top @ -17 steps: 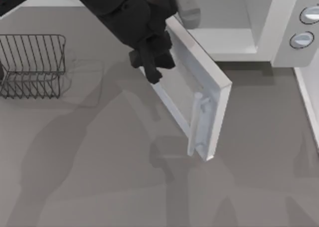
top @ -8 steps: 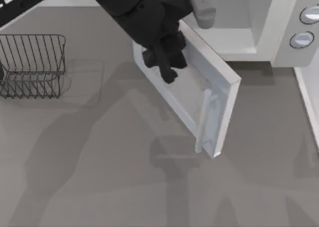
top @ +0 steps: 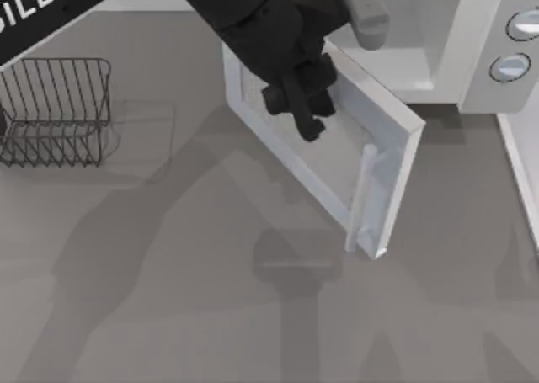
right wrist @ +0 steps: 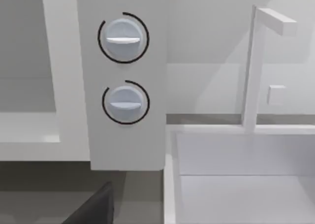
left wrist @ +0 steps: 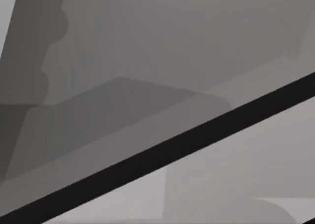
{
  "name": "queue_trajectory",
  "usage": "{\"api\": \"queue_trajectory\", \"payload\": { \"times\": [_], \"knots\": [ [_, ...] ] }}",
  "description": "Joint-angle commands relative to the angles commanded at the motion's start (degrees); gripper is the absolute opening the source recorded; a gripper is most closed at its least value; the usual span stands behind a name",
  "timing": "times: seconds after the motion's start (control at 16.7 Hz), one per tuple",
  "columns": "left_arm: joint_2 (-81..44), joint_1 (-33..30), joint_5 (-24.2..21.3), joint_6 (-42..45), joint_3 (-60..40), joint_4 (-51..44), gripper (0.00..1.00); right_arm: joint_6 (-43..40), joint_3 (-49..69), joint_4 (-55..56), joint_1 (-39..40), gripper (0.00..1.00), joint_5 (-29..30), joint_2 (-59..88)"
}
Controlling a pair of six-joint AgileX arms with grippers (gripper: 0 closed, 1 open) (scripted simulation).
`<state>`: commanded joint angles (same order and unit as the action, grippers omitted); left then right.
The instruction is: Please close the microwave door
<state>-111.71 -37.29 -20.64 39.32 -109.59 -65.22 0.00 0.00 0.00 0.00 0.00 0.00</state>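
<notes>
The left gripper (top: 305, 114), finger spacing indiscernible, is pressed against the half-open white windowed microwave door (top: 337, 160), angled toward the big white boxy microwave (top: 472, 55), presumably to swing it shut.

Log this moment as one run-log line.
phase: closing push | left gripper: against microwave door outer face | door: partly open, swung toward microwave | right arm: idle, facing knobs

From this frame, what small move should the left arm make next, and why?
Probably push further toward the microwave. The left end effector rests against the outer face of the microwave door, which stands ajar at an angle, handle well clear of the cavity. Pressing nearer the handle edge would likely swing it shut.
</notes>
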Motion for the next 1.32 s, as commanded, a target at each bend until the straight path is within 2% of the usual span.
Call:
{"api": "queue_trajectory", "payload": {
  "times": [0.3,0.72,1.08,1.32],
  "knots": [
    [0.2,0.1,0.0,0.0,-0.1,0.2,0.0,0.0,0.0,0.0,0.0,1.0,0.0,0.0],
    [-1.3,-4.6,-2.2,0.9,-2.1,1.2,0.0,0.0,0.0,0.0,0.0,1.0,0.0,0.0],
    [-2.7,-2.1,0.9,-2.3,-3.9,-0.2,0.0,0.0,0.0,0.0,0.0,1.0,0.0,0.0],
    [-2.5,-2.3,0.8,-2.3,-3.8,-0.2,0.0,0.0,0.0,0.0,0.0,1.0,0.0,0.0]
  ]
}}
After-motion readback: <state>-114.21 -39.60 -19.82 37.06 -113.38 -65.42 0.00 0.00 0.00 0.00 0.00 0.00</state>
